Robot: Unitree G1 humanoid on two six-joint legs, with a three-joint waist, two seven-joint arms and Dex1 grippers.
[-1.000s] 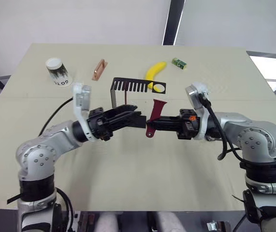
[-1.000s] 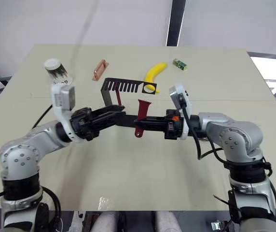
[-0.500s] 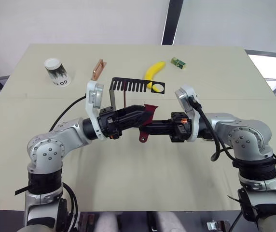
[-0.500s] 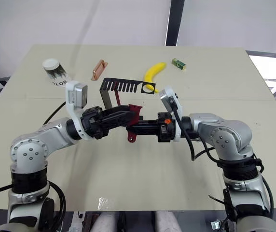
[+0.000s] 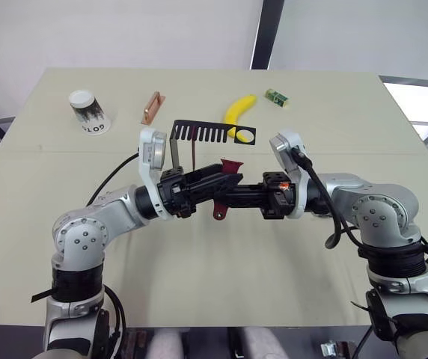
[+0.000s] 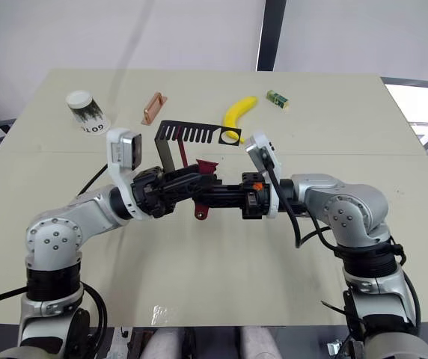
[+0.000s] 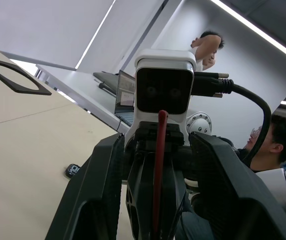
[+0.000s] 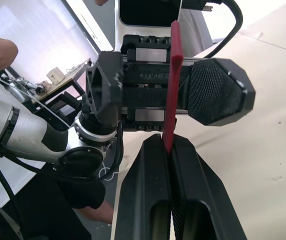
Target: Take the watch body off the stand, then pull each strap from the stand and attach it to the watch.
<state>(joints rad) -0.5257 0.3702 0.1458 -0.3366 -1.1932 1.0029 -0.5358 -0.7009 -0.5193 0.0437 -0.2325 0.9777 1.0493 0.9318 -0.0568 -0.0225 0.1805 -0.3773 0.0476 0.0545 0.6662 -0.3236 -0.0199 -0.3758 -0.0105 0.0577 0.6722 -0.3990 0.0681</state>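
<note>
- Beige tabletop [image 5: 199, 284] carried the thin black sheet-metal stand [image 5: 212, 132], upright, its comb-slotted arm running toward the banana [image 5: 240, 112].
- One dark red strap [image 5: 224, 187] hung above the surface, long axis near vertical; a second [image 5: 193, 152] dangled from the comb.
- Right end effector [image 8: 169, 150] was clenched on the strap.
- Left end effector [image 5: 231, 173] met it, fingers spread.

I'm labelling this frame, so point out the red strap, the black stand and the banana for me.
strap [image 5: 230, 167]: left eye view, on its wide upper end between the two grippers.
stand [image 5: 210, 133]: left eye view, on the comb-slotted top arm.
banana [image 5: 239, 112]: left eye view, on the middle of its curve.
</note>
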